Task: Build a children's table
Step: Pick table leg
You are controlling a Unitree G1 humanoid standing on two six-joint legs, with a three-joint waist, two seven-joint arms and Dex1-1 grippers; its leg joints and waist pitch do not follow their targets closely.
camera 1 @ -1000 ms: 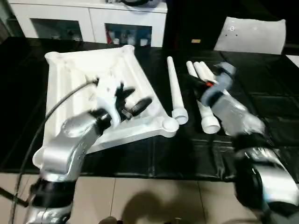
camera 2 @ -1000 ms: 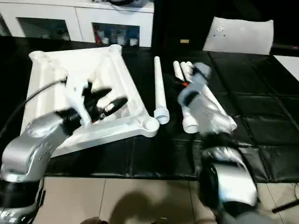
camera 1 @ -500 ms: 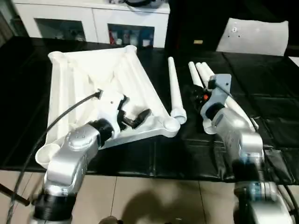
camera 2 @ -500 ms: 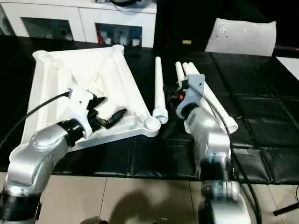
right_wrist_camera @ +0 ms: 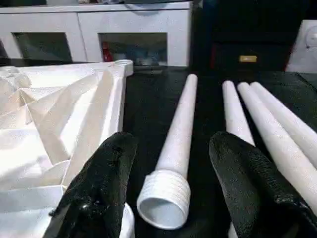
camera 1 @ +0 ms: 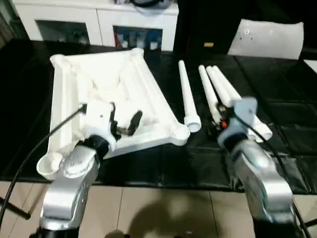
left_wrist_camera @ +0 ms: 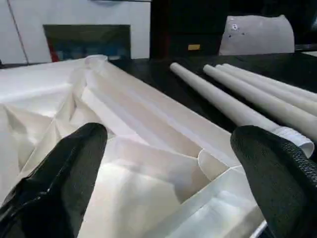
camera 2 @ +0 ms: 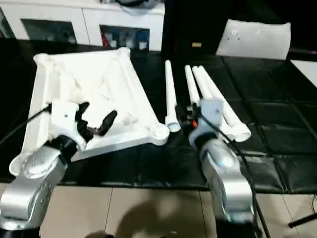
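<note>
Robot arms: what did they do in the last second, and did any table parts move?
Both arms pulled back toward the robot. The left gripper drew back over the tabletop and spread wide; it holds nothing. The right gripper drew back from the three grouped legs and opened, now lined up with the single leg's threaded end. Tabletop and all four legs stayed where they were.

A: Black tiled table surface (camera 1: 163, 163) up front, beige floor tiles (camera 1: 163, 208) below its near edge.
B: Behind, a white cabinet (camera 1: 94, 20) with glass doors, and a white block (camera 1: 267, 37) far right.
</note>
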